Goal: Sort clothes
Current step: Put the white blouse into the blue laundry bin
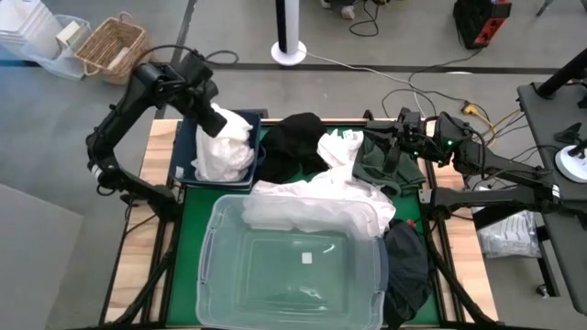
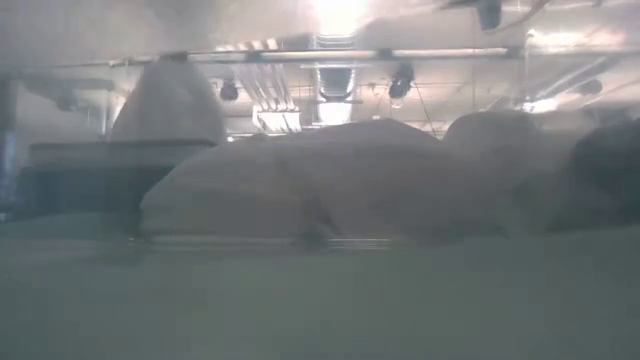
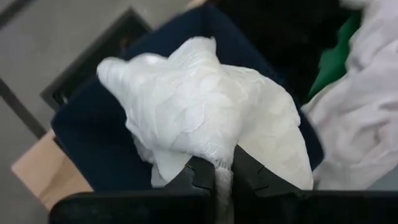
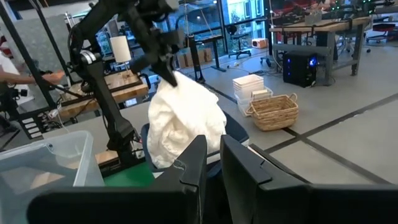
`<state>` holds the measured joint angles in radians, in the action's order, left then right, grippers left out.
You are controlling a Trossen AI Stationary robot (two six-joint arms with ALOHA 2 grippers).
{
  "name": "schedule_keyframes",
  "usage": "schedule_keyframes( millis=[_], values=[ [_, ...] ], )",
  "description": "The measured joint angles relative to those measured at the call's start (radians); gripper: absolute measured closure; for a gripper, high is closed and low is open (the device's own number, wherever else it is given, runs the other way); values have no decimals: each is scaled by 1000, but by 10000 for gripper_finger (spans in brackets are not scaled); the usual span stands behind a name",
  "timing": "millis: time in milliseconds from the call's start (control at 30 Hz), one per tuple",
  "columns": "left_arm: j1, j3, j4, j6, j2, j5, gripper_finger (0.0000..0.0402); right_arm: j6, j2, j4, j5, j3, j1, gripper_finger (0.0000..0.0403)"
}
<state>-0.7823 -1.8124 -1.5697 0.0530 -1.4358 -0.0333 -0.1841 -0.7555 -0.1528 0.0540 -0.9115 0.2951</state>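
1. My left gripper (image 3: pixel 222 177) is over the navy blue bin (image 1: pixel 186 147), jaws clamped tight on a white garment (image 3: pixel 199 106).
2. That garment hangs in a bunch from the fingertips (image 3: pixel 202 174), a pinch of its fabric caught between them, the rest draping down into the bin.
3. From above, the same white garment (image 1: pixel 225 147) fills much of the bin.
4. My right gripper (image 1: pixel 400 137) sits over the dark green garment (image 1: pixel 385 165) at the table's right side, jaws nearly together; I can't tell whether they've got any cloth.
5. A black garment (image 1: pixel 293 142) lies mid-table beside the bin, touching another white piece (image 1: pixel 339 147).
6. More white cloth (image 1: pixel 316 197) lies beyond the far rim of the clear tub (image 1: pixel 225 275).
7. Another dark garment (image 1: pixel 406 266) lies just right of the tub.
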Motion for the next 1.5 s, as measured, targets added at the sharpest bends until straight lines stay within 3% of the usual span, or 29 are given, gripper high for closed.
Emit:
schedule_keyframes(
  millis=[367,567,767,900,1500],
  values=[
    [-57,203,0,-51,10,-5,401,1,0,-1,0,0,0,364],
    [-74,280,20,-13,-8,-155,401,2,0,-2,0,0,0,364],
    [-73,308,198,41,-29,-229,401,2,0,-2,0,0,0,364],
    [-73,308,259,27,-49,-214,401,1,0,-8,0,0,0,364],
    [-73,335,191,-114,-135,-59,401,1,0,-10,0,0,0,364]
  ],
)
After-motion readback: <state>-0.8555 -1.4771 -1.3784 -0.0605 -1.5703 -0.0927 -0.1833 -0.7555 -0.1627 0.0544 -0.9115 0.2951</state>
